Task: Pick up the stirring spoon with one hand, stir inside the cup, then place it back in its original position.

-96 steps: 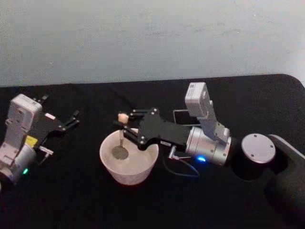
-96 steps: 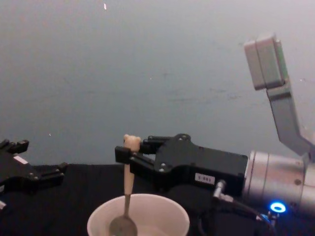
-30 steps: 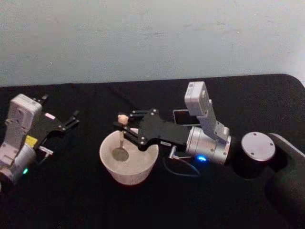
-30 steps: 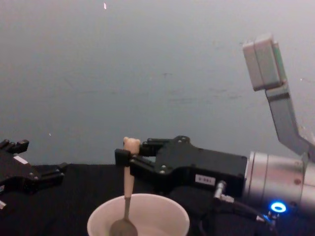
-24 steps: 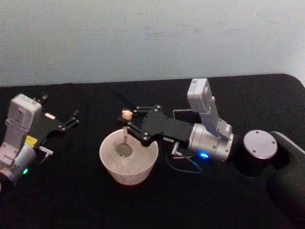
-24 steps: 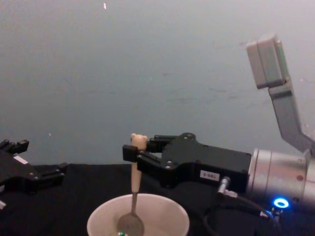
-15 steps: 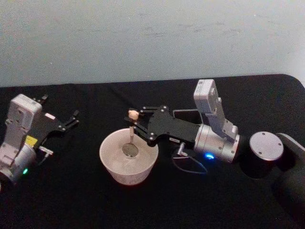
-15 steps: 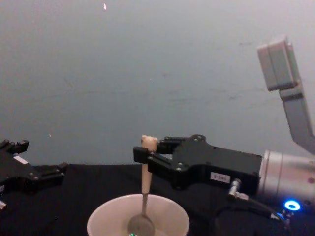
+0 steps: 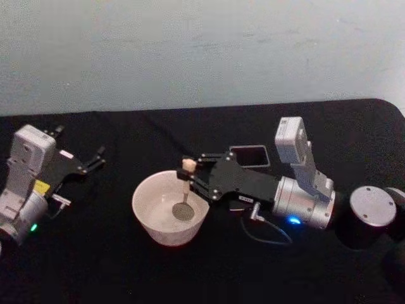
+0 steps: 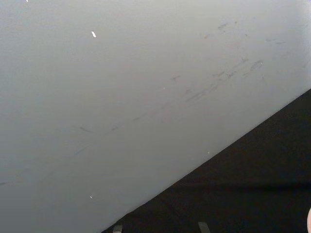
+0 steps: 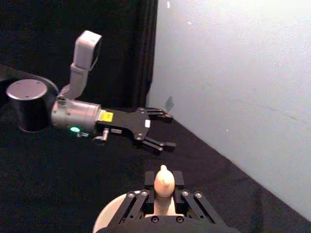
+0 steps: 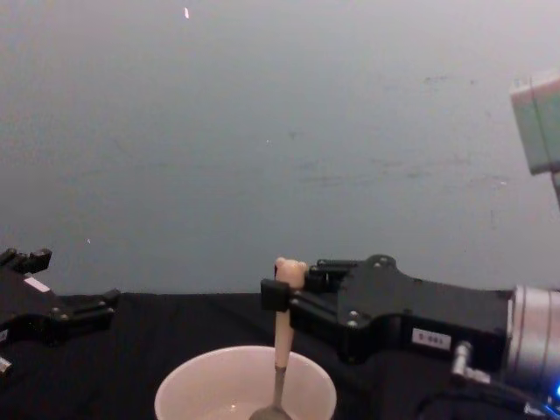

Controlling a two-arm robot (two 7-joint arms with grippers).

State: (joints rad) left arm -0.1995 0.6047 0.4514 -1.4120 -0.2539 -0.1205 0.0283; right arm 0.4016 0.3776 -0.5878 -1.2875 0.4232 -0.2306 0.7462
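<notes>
**Right arm at the cup, spoon upright in my fingers**

- My right arm comes in from the right side, low over the black counter [image 9: 126,272]. The forearm lies close to level, and the silver wrist barrel sits just right of the cup [image 9: 166,233].
- The right gripper [image 9: 188,170] points toward my left and hangs over the cup's right part, above the rim.
- Its fingers are drawn in narrow and pinch the stirring spoon [image 9: 185,190] high on the peach handle, just under the bear head. In the right wrist view the bear head stands up between the two black fingertips [image 11: 149,178].
- The spoon hangs close to upright. In the chest view its handle drops straight from the fingers past the rim, and the metal bowl sits down inside the cup, right of centre. I cannot tell whether the bowl touches the bottom.
- The cup stands upright on the counter, near the middle.
- A dark square holder [image 9: 250,155] stands just behind my right gripper, on the far side.
- My left arm is parked at the left edge, well apart from the cup. The left gripper [image 9: 80,140] has its fingers spread wide and holds nothing, and it points toward the pale wall [image 10: 146,73].
</notes>
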